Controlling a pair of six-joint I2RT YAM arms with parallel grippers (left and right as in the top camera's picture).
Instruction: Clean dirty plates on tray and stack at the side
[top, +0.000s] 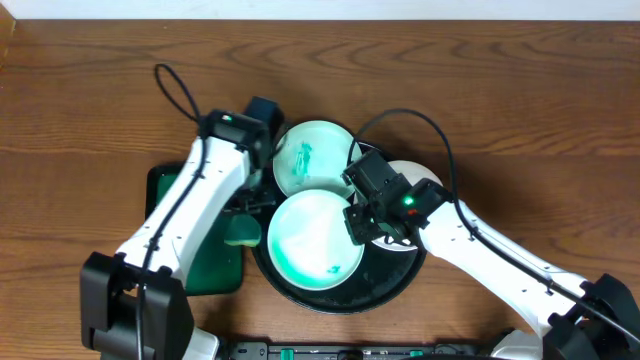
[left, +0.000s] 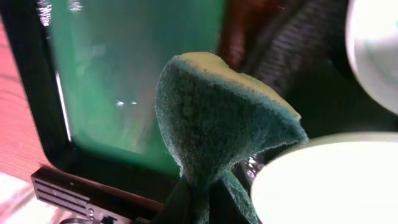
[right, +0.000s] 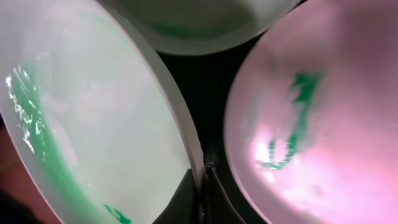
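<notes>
From above, the black tray (top: 395, 280) sits on the wooden desk (top: 520, 90) with three plates in it. The right fingers (top: 357, 222) are clamped on the right rim of the front plate (top: 310, 245), a mint one smeared green along its edge. The far plate (top: 312, 158) has a green smear in its middle. The white plate (top: 405, 172) is mostly under the right arm (top: 480, 250). The left fingers (top: 250, 205) hold a sponge (top: 242, 233) just off the tray's left rim, beside a green tray (top: 185, 240).

At the left wrist, the sponge (left: 217, 118) is pinched narrow between the closed left fingers (left: 180, 208), with the front plate (left: 323, 180) just beside it; whether they touch I cannot tell.

At the right wrist, the right fingers (right: 186, 199) are almost shut, with the front plate's (right: 93, 124) thin rim between them. Another smeared plate lies apart across bare black tray (right: 208, 106).
</notes>
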